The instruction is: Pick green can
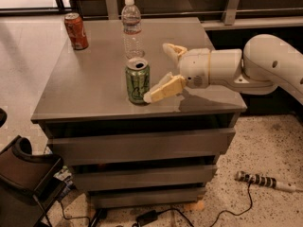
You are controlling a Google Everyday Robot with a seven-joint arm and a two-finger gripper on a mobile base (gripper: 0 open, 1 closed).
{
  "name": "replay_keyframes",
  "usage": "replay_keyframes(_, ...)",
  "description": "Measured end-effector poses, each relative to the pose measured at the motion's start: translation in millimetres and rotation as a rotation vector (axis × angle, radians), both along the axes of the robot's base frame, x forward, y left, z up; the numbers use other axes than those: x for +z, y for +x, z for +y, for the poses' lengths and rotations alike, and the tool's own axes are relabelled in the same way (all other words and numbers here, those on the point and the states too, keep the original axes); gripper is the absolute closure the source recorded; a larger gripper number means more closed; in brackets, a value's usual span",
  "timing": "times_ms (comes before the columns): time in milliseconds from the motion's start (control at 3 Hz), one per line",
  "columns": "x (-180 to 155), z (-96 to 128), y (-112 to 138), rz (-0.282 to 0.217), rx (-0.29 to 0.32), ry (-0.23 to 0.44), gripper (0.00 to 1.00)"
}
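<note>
The green can [137, 80] stands upright near the front edge of the grey table [90, 86], light green with dark lettering and a silver top. My gripper [158, 72] comes in from the right on a white arm, just right of the can. Its two cream fingers are spread apart. The near finger [163, 89] has its tip at the can's lower right side. The far finger [173, 50] is behind and to the right of the can. Nothing is held.
A clear water bottle [132, 27] stands behind the green can. A red-orange soda can [76, 30] stands at the table's back left corner. A dark chair [23, 183] is at lower left. A striped cable plug [258, 180] lies on the speckled floor at right.
</note>
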State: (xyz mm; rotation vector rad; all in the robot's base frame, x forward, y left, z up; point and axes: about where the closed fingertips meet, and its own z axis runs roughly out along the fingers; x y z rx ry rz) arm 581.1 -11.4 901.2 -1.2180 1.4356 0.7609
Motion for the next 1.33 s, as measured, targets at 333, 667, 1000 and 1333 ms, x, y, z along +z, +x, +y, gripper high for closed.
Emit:
replay_keyframes(333,-12.4,14.7,5.0,0.021,0.03,0.023,0.0)
replay_keyframes(667,-26.9,31.6,10.1,0.036,0.066,0.067,0.12)
replay_keyframes(1000,-28.8,33.0,9.8,0.039,0.069,0.068,0.36)
replay_keyframes(1333,-28.4,35.2,9.1,0.039,0.073,0.068,0.58)
